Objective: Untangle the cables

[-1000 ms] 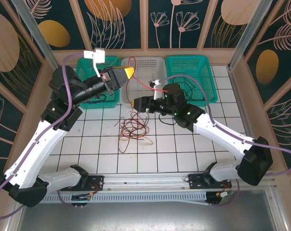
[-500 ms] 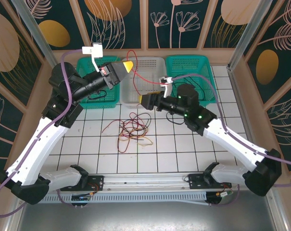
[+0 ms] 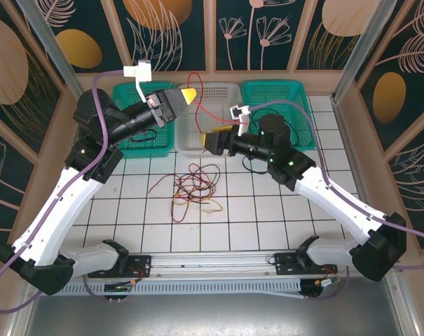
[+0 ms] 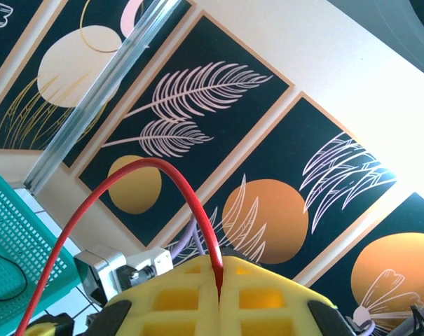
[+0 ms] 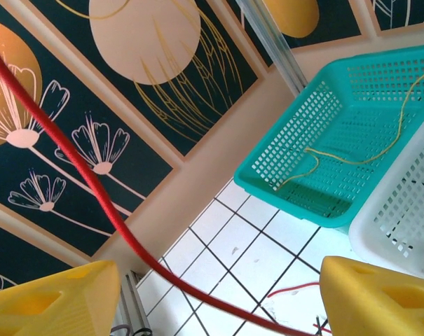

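Note:
My left gripper (image 3: 188, 94) is raised over the baskets and shut on a red cable (image 3: 193, 75). That red cable (image 4: 171, 175) arcs up out of the pinched yellow fingers (image 4: 264, 297) and drops away to the lower left. My right gripper (image 3: 215, 140) hangs open near the white basket's front. The red cable (image 5: 106, 206) runs slack between its fingers (image 5: 380, 297), touching neither. A loose tangle of red, black and pale yellow cables (image 3: 194, 185) lies on the tiles below. Another pale yellow cable (image 5: 352, 157) lies in a teal basket (image 5: 289, 183).
Three baskets line the back: teal left (image 3: 131, 138), white middle (image 3: 222, 91), teal right (image 3: 278, 94). A black cable lies in the right one. Both arms reach over the table's middle; panelled walls close the back and sides.
My right gripper has lifted away from the tangle toward the white basket, and its jaws have opened a little. A strand of the tangle has spread left. The left gripper has barely shifted.

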`<move>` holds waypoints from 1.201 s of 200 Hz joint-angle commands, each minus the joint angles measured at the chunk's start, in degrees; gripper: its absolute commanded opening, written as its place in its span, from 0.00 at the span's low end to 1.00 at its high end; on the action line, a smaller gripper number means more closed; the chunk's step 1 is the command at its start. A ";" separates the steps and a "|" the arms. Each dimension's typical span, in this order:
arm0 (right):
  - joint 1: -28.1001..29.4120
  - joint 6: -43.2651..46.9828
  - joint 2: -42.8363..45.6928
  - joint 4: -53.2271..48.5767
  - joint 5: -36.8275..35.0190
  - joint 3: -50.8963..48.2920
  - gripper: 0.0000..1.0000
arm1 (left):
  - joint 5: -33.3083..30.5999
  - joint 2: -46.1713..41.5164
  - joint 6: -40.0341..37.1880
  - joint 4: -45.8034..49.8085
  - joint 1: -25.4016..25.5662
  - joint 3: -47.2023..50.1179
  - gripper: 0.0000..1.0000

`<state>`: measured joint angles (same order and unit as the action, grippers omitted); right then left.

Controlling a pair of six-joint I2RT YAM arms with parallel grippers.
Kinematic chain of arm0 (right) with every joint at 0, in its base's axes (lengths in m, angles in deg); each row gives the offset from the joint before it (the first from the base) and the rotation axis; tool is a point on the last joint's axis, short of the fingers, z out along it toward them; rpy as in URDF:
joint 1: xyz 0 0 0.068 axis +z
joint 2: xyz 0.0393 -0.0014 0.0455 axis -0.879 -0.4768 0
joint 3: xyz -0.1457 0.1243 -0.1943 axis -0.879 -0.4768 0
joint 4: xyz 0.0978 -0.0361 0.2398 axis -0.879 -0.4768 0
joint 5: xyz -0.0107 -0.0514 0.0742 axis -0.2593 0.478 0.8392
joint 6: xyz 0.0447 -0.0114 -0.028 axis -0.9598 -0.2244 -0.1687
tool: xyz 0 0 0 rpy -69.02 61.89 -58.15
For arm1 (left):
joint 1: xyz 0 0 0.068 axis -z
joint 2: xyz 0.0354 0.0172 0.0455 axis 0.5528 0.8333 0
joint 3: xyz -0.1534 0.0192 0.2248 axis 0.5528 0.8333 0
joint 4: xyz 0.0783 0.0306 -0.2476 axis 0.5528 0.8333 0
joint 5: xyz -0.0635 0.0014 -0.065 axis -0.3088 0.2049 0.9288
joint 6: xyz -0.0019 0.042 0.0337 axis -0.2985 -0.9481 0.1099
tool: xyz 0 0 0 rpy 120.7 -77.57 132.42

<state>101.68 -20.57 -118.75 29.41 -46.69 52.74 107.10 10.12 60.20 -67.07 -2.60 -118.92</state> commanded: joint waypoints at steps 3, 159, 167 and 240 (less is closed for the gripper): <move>-0.30 2.49 -1.89 -0.95 1.67 3.29 0.74 | 2.39 0.33 1.15 -3.38 -0.29 -0.21 0.00; -4.97 3.78 1.70 -3.12 0.57 1.21 0.13 | -3.82 -1.50 -12.50 13.80 -2.92 -0.88 0.00; -5.40 4.04 2.01 -3.74 0.18 1.35 0.12 | -6.64 -1.69 -15.66 17.17 -2.92 -0.64 0.00; -8.11 11.96 -3.42 -19.88 -9.14 13.65 0.08 | -8.60 -1.74 -33.28 31.02 -2.84 8.25 0.00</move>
<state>94.23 -13.47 -119.47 16.12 -51.11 59.69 96.50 7.95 34.75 -42.30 -5.18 -112.69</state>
